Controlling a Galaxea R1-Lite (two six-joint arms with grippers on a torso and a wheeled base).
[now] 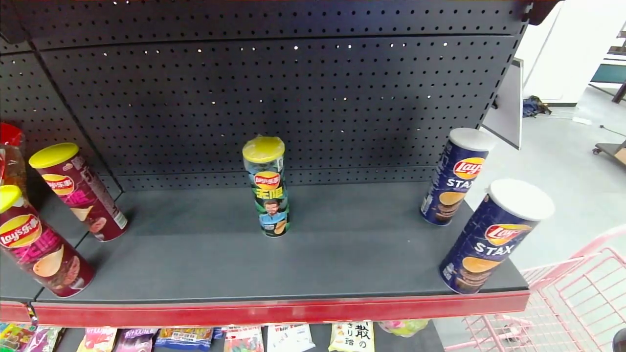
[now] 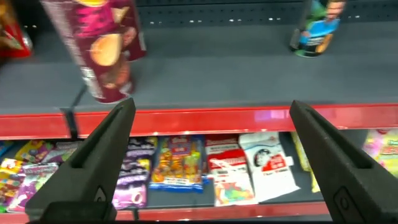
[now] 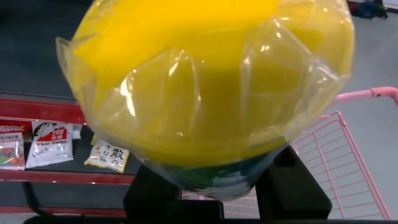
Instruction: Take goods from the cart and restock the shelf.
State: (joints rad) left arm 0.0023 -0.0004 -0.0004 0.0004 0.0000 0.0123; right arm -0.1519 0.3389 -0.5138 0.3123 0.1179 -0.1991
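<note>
Our right hand (image 3: 224, 194) clamps the yellow-lidded can (image 3: 205, 81), lid toward its wrist. The shelf (image 1: 342, 244) lies at twelve o'clock, and our left hand (image 2: 211, 109) stands apart.

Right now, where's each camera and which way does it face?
Head: on the robot's head, looking forward and down at the shelf.
Left wrist: on the left arm, facing the shelf's red edge and the snack bags below, framed by the open left tool.
Right wrist: on the right arm, looking over the right tool, shut on a yellow-lidded can, toward the pink cart.
Shared: head and left wrist both show the green can.
</note>
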